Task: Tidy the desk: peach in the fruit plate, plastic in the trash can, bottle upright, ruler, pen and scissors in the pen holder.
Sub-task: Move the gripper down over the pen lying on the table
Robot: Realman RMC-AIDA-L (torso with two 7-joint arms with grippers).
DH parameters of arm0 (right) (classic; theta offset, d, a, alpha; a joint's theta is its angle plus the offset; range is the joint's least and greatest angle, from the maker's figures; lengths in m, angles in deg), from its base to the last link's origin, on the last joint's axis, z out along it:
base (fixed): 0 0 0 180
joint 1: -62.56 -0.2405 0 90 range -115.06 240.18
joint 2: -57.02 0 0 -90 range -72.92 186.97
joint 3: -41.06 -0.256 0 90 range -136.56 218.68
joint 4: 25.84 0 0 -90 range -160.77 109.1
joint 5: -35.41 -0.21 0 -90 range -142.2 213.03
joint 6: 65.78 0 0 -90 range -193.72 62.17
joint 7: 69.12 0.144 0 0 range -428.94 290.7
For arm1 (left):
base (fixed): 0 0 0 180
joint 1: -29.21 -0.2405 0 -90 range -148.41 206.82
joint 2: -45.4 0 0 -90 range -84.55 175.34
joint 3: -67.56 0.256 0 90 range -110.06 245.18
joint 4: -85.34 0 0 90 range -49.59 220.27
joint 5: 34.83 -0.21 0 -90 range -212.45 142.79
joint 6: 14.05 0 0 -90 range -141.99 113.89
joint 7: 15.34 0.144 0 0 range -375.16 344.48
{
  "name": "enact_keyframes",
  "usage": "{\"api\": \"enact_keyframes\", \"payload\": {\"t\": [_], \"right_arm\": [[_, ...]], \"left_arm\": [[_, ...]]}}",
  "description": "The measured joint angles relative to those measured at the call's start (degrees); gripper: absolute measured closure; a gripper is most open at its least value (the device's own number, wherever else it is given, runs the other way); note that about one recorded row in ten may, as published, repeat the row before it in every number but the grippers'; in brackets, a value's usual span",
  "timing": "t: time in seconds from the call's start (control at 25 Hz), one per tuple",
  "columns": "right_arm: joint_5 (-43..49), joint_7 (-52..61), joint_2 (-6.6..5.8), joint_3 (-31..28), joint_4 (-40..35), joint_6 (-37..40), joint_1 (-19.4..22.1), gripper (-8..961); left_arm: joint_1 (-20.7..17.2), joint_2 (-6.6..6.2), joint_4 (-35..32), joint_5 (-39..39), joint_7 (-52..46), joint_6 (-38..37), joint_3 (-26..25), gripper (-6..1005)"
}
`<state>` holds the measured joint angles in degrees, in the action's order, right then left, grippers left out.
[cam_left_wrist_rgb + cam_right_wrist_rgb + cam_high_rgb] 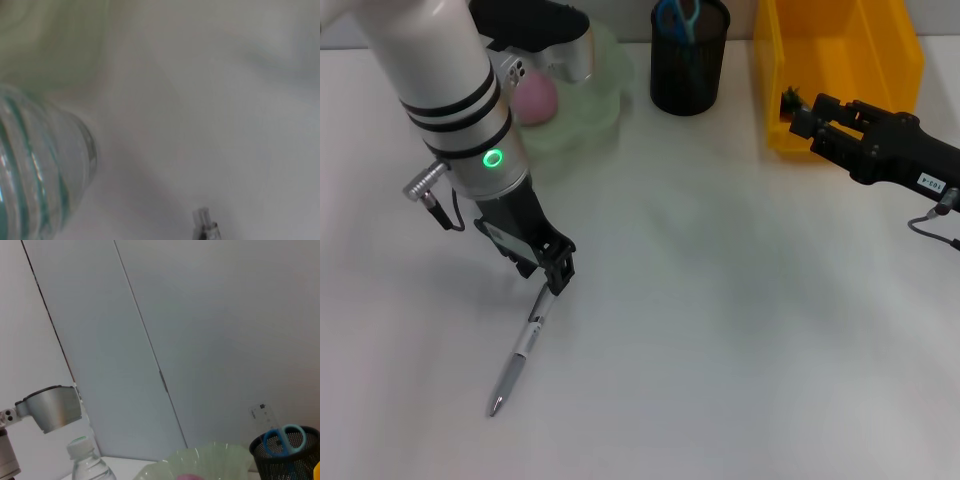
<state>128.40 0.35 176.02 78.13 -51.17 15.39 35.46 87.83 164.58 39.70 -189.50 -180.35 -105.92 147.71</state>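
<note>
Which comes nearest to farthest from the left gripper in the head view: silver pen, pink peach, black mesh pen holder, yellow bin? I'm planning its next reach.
From the left gripper:
1. Silver pen, on the table with its upper end right at the gripper.
2. Pink peach, behind it in the green fruit plate.
3. Black mesh pen holder, back centre.
4. Yellow bin, far right.

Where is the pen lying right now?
In the head view, the pen lies flat on the desk's near-left area, its upper end at the left tool.
</note>
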Motion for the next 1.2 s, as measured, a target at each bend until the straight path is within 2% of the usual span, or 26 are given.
{"api": "enact_keyframes", "payload": {"t": [0.36,1.2], "right_arm": [[0.0,-0.38,0.0,-0.27,0.1,-0.96,-0.22,486],[-0.09,-1.28,0.0,-0.26,1.08,-2.13,-1.34,485]], "left_arm": [[0.61,0.0,1.81,1.95,0.13,3.76,0.22,593],[0.71,-0.01,3.29,3.2,0.13,4.86,3.81,542]]}}
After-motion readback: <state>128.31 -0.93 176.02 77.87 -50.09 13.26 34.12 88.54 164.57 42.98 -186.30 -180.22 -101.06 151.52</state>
